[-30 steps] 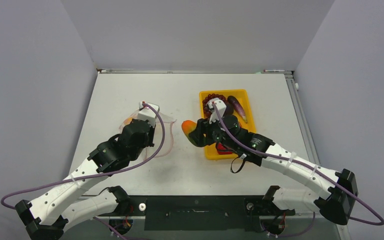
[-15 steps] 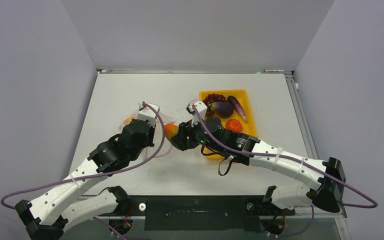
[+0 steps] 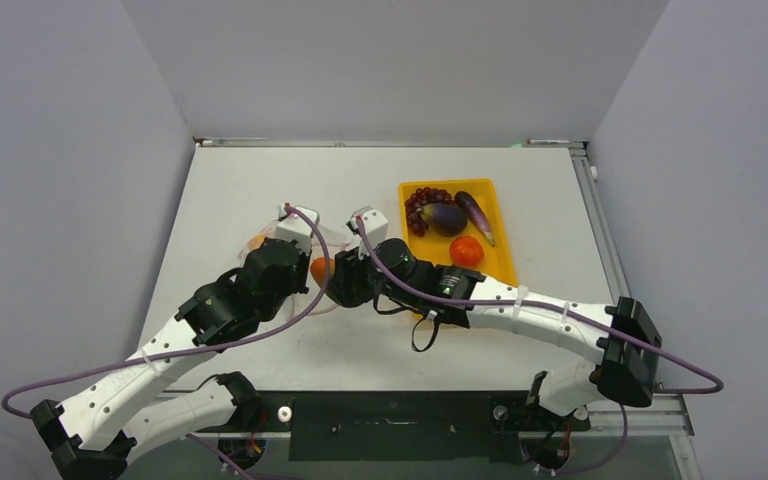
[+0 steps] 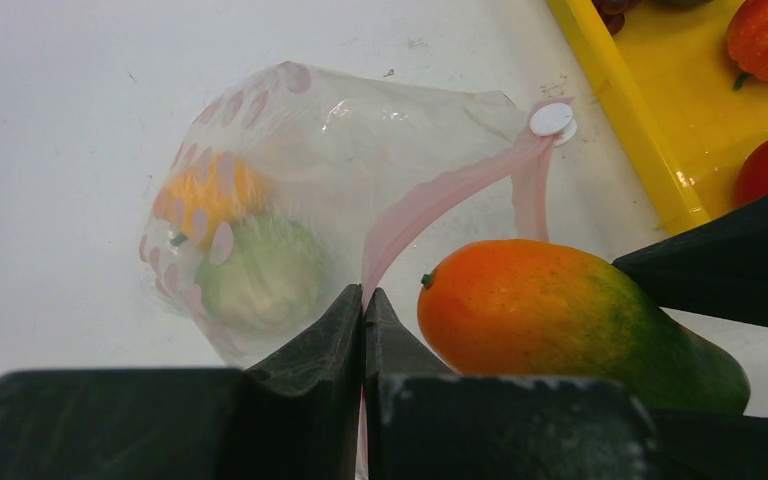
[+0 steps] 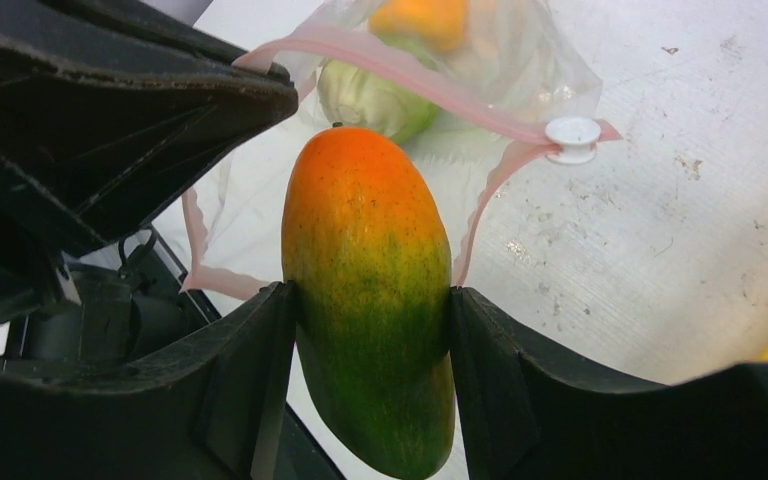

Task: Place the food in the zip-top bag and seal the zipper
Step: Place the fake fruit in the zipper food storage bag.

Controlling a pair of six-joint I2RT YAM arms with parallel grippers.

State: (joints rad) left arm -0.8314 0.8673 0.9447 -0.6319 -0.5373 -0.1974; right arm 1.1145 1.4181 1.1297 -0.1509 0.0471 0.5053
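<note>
Top external: white table [image 3: 250, 185], grey walls [image 3: 390, 60].

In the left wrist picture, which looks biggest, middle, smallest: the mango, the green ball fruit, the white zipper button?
1. Orange-and-green toy mango, though nearest the camera.
2. Pale green round toy fruit.
3. Small white round zipper slider.

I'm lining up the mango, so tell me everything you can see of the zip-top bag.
The zip-top bag is clear, floppy plastic with pink dots, lying on the white table. Its pink zipper is parted, white slider at one end. The left end effector, shut, pinches the mouth edge. Inside: a round green fruit and an orange piece.
</note>
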